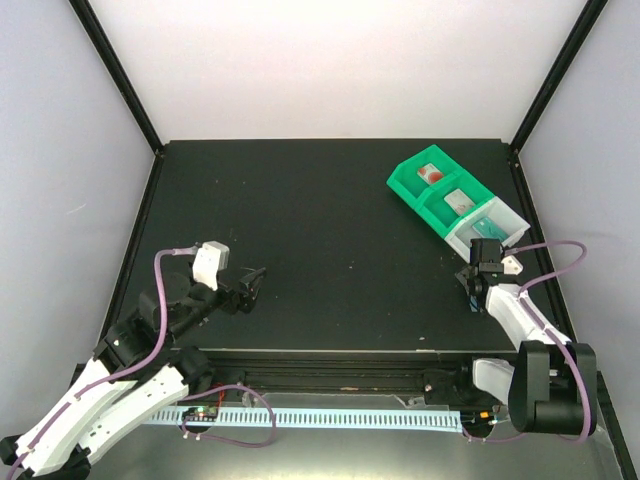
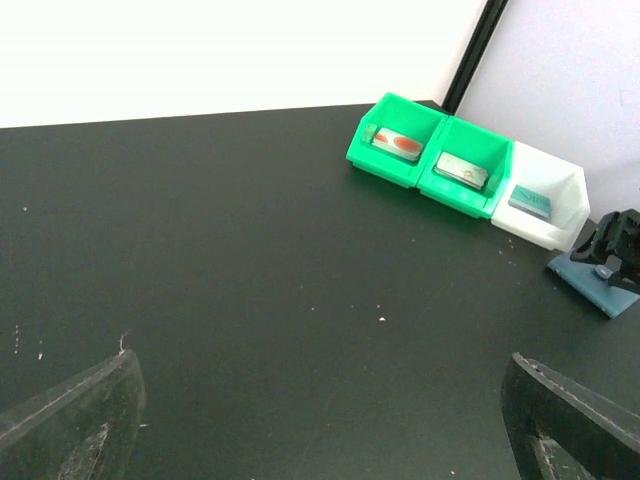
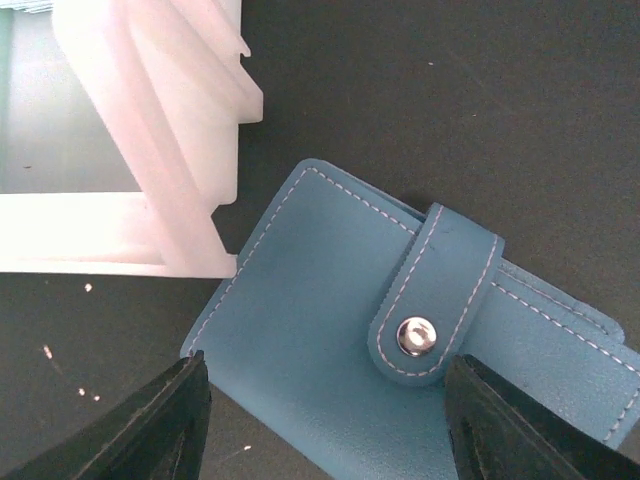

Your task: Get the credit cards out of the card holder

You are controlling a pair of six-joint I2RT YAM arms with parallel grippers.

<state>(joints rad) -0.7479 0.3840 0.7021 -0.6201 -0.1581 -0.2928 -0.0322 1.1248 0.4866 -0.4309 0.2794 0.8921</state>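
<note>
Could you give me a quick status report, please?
Left gripper open, empty. Right gripper open over flat blue snap-strap card holder, shut. White plastic bin close beside.

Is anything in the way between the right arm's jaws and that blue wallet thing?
Nothing visible. The right gripper hangs directly over the card holder, jaws open either side of it; the white bin sits beside it, not between.

Quick count from here: three credit cards (image 2: 397, 144) (image 2: 462, 168) (image 2: 531, 199), one per bin. Three bins total, two green bins (image 2: 380, 172) (image 2: 455, 193) and one white bin (image 2: 545, 232). One blue card holder (image 3: 320, 330). One left end effector (image 1: 257, 278), one right end effector (image 1: 472, 280), one worktop (image 1: 330, 230).
</note>
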